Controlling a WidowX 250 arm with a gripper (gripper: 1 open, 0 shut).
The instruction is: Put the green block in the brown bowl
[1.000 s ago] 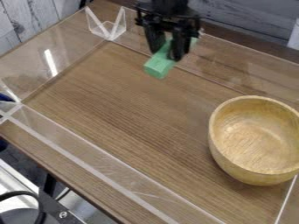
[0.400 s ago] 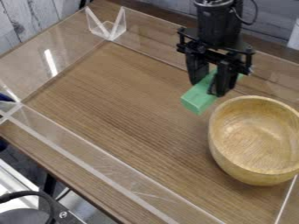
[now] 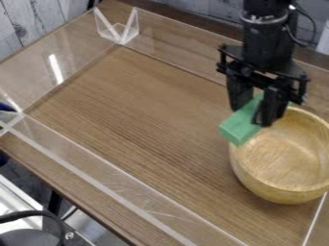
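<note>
Table: wood-grain top, fenced by low clear walls on its near, left and far sides; the right-hand side runs out of frame. A clear bracket stands at the far left corner, well apart from the bowl.

Bowl: round, light tan, thick rim, deep hollow. Sits on the table at the right, its right side cut by the frame edge. Its near rim lies well off the near wall; its left rim faces open table.

Hand: black, pointing straight down, above the bowl's far-left rim. Fingers partly open and closed on the block, one on each side of it.

Block: bright green bar, held clear of the table and tilted, its lower end hanging at the bowl's left rim, just outside or over the rim's edge; which of the two cannot be told. It touches nothing but the fingers, as far as can be seen.

Open room: the whole table left of the bowl, out to the left wall and the bracket, is bare wood. The bowl's hollow is unoccupied. Between bowl and near wall a broad stretch of table shows. A dark cable lies outside the near wall, well left of the bowl.
</note>
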